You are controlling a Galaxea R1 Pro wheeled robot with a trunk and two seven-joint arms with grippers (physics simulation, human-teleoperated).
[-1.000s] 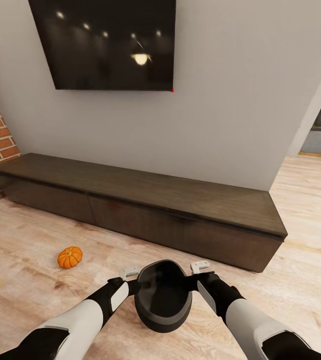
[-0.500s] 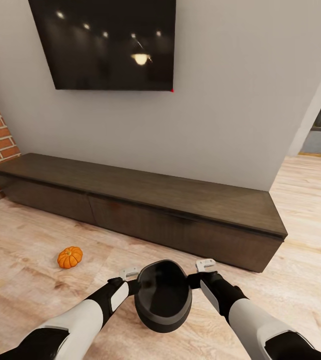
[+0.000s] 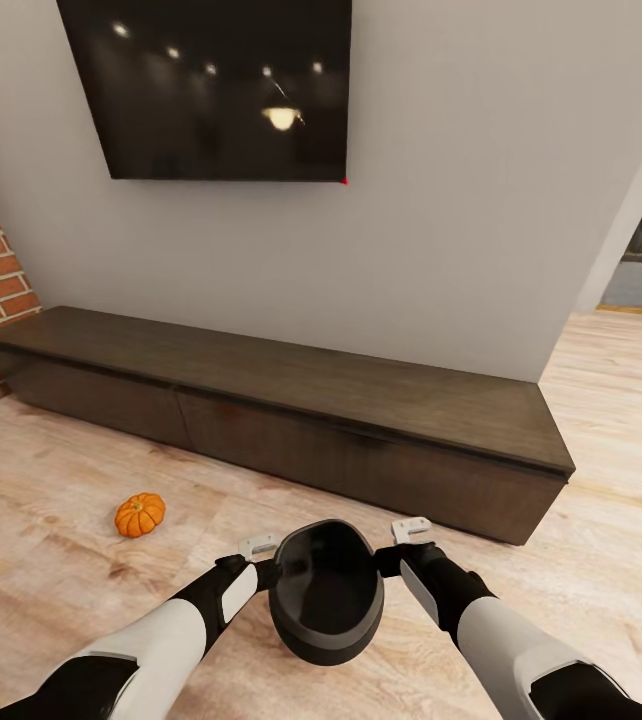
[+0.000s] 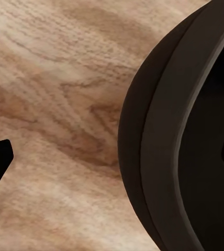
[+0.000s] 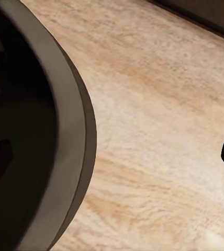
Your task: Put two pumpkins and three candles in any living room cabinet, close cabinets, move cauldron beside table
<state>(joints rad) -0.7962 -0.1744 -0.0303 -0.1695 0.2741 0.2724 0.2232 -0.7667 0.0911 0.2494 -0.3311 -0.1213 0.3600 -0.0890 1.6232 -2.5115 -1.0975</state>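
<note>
A: What room is this?

B: A living room with a wood floor (image 3: 51, 480). The long dark cabinet (image 3: 291, 420) sits by the wall under a TV (image 3: 211, 85).

A: Is much done?

B: Not much, I think. One pumpkin (image 3: 140, 514) lies on the floor in front of the cabinet. Its drawers look shut.

A: And the cauldron (image 3: 325, 590)?

B: In front of the cabinet too, between the left gripper (image 3: 260, 548) and right gripper (image 3: 411, 530). Each wrist view shows one finger inside the cauldron and one outside, around its rim. I cannot tell if they squeeze.
</note>
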